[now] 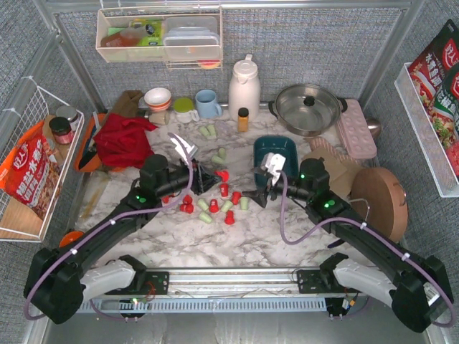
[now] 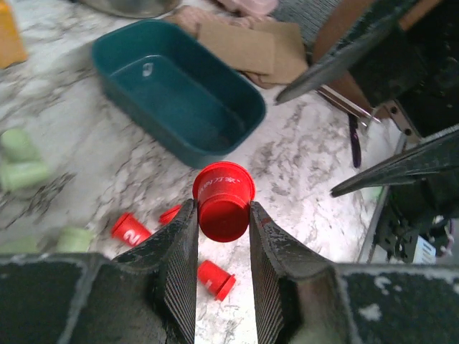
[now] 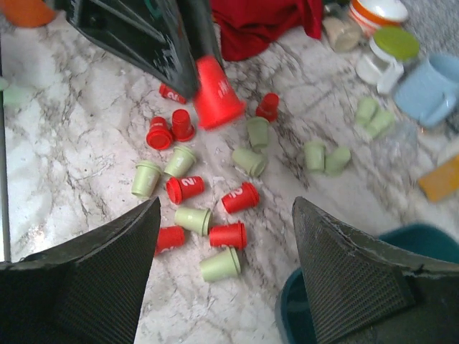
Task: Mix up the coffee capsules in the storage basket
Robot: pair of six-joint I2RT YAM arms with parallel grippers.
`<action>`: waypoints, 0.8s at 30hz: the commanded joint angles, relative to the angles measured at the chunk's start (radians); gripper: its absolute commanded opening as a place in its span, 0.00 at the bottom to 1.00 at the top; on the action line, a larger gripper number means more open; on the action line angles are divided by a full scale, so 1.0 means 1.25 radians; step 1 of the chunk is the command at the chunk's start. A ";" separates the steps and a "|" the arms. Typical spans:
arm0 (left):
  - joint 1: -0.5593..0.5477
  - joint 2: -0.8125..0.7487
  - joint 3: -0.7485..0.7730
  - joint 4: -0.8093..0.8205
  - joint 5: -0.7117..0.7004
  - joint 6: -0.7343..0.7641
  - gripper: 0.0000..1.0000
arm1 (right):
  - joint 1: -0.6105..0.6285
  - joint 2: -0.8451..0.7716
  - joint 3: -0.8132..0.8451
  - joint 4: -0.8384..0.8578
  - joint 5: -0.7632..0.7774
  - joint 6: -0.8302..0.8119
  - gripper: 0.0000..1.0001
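Observation:
My left gripper (image 2: 223, 215) is shut on a red capsule (image 2: 223, 199) and holds it above the marble top; it also shows in the top view (image 1: 221, 174) and right wrist view (image 3: 215, 93). Several red and mint green capsules (image 1: 215, 204) lie scattered on the table, also in the right wrist view (image 3: 208, 215). The dark teal storage basket (image 1: 276, 152) stands empty right of them, also in the left wrist view (image 2: 179, 93). My right gripper (image 1: 262, 192) is open and empty, just in front of the basket (image 3: 423, 240), over the capsules (image 3: 229, 233).
A red cloth (image 1: 125, 140) lies at the left back. Cups (image 1: 208, 104), a white thermos (image 1: 244, 86), an amber bottle (image 1: 243, 118) and a steel pot (image 1: 308, 107) line the back. A pink tray (image 1: 356, 129), a mitt and a wooden board (image 1: 380, 197) sit at the right.

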 commanded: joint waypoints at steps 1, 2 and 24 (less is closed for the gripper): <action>-0.044 0.020 -0.013 0.129 0.056 0.072 0.28 | 0.045 0.030 0.036 0.006 -0.033 -0.169 0.78; -0.055 0.025 -0.016 0.135 0.055 0.081 0.28 | 0.057 0.039 0.046 -0.008 -0.026 -0.189 0.78; -0.154 0.049 -0.031 0.176 0.048 0.122 0.28 | 0.149 0.085 0.099 -0.167 0.058 -0.344 0.58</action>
